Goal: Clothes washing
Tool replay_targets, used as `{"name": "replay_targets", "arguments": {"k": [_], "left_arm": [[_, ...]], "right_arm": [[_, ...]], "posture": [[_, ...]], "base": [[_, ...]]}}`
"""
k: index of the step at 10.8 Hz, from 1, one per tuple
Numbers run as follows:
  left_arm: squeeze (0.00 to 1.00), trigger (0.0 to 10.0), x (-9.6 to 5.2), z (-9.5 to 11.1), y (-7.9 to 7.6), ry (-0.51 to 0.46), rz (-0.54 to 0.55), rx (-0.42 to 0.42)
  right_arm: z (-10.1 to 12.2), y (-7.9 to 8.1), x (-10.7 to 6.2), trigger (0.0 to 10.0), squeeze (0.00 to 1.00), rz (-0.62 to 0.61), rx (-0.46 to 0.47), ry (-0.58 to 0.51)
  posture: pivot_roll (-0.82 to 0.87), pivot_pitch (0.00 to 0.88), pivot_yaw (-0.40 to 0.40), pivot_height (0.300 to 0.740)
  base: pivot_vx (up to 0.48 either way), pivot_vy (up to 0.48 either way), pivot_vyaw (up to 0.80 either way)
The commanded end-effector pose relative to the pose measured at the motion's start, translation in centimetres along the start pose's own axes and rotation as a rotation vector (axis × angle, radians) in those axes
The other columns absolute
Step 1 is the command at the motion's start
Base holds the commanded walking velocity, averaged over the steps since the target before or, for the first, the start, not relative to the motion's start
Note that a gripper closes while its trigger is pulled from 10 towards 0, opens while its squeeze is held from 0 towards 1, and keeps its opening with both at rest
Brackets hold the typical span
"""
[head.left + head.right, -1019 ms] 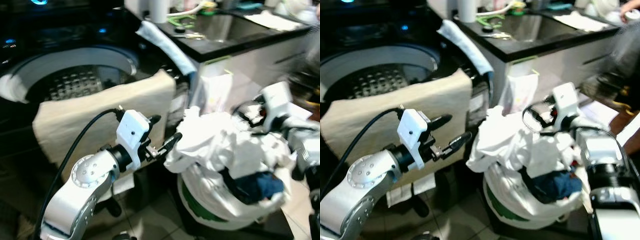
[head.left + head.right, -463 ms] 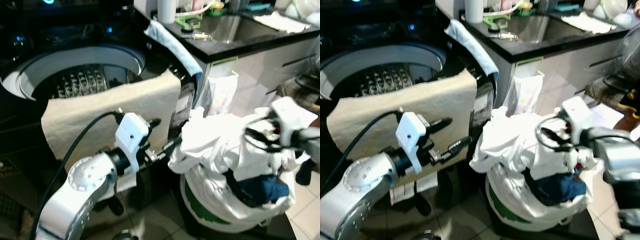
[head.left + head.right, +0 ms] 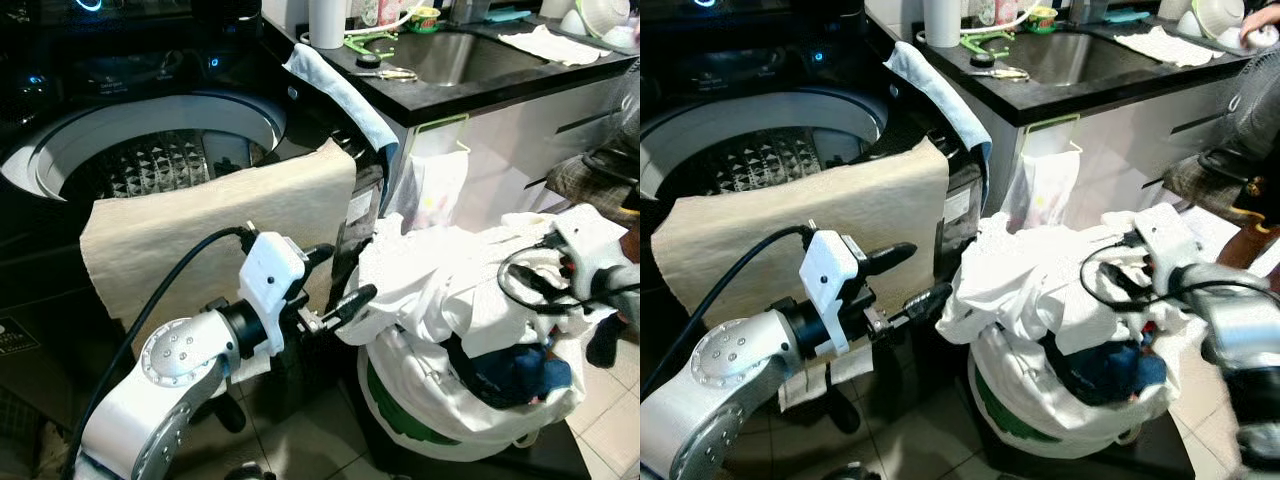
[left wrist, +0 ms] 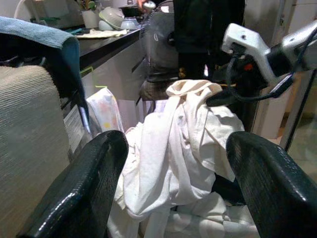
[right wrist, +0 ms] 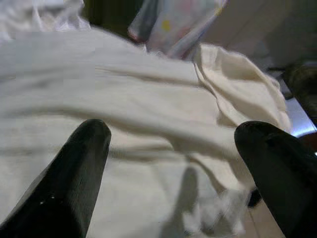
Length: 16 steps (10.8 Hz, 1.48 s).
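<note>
So the white clothes (image 3: 440, 290) are piled in the laundry basket (image 3: 420, 420) right beside the open washing machine (image 3: 150, 150). Left gripper (image 3: 340, 275) sits spread wide at the pile's edge, grabbing nothing. Right gripper (image 5: 173, 163) hovers just over the white fabric, fingers apart too.

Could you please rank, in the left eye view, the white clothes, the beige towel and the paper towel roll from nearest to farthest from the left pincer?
From the left pincer:
1. White clothes, at its fingertips, heaped in the basket.
2. Beige towel, behind it, draped over the washer's rim.
3. Paper towel roll, far back on the counter.
</note>
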State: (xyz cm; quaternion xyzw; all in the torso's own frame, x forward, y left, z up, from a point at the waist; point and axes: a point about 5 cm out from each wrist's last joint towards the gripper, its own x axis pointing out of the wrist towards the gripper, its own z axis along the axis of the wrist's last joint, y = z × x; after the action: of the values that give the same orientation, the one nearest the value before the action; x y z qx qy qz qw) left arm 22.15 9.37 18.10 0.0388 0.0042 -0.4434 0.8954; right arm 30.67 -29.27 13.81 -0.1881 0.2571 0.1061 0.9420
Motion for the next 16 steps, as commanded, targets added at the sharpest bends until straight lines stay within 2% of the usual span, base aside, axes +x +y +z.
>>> {"name": "replay_targets", "arguments": {"k": [1, 3, 5, 6, 7, 16], "left_arm": [[0.00, 10.0, -0.1, 0.3, -0.2, -0.004, -0.012, 0.009], [0.00, 10.0, -0.1, 0.3, -0.3, 0.000, -0.012, 0.013], [0.00, 10.0, -0.3, 0.3, -0.3, 0.008, -0.014, 0.016], [0.00, 10.0, -0.4, 0.3, -0.3, 0.012, -0.014, 0.019], [0.00, 10.0, -0.4, 0.3, -0.3, 0.015, -0.017, 0.019], [0.00, 10.0, -0.2, 0.2, -0.3, 0.025, -0.026, 0.027]], "right_arm": [[0.4, -0.2, 0.4, 10.0, 0.00, -0.025, 0.001, -0.069], [-1.1, 1.7, 1.9, 10.0, 0.00, 0.036, -0.027, -0.077], [-2.7, 2.8, 2.6, 10.0, 0.00, 0.077, -0.024, -0.003], [-3.4, 2.8, 2.7, 8.1, 0.00, 0.079, -0.031, 0.029], [-3.9, 2.7, 2.8, 0.0, 0.00, 0.072, -0.030, 0.033], [-3.9, 2.2, 3.1, 0.0, 0.00, 0.058, -0.016, 0.011]], "posture": [[0.02, 0.003, 0.001, 0.719], [0.03, 0.010, 0.000, 0.719], [0.04, 0.014, -0.001, 0.719], [0.04, 0.014, -0.001, 0.719], [0.03, 0.015, 0.006, 0.719], [0.03, 0.013, 0.009, 0.719]], "base": [[0.000, 0.000, 0.00], [0.000, 0.000, 0.00], [0.000, 0.000, 0.00], [0.000, 0.000, 0.00], [0.000, 0.000, 0.00], [0.000, 0.000, 0.00]]}}
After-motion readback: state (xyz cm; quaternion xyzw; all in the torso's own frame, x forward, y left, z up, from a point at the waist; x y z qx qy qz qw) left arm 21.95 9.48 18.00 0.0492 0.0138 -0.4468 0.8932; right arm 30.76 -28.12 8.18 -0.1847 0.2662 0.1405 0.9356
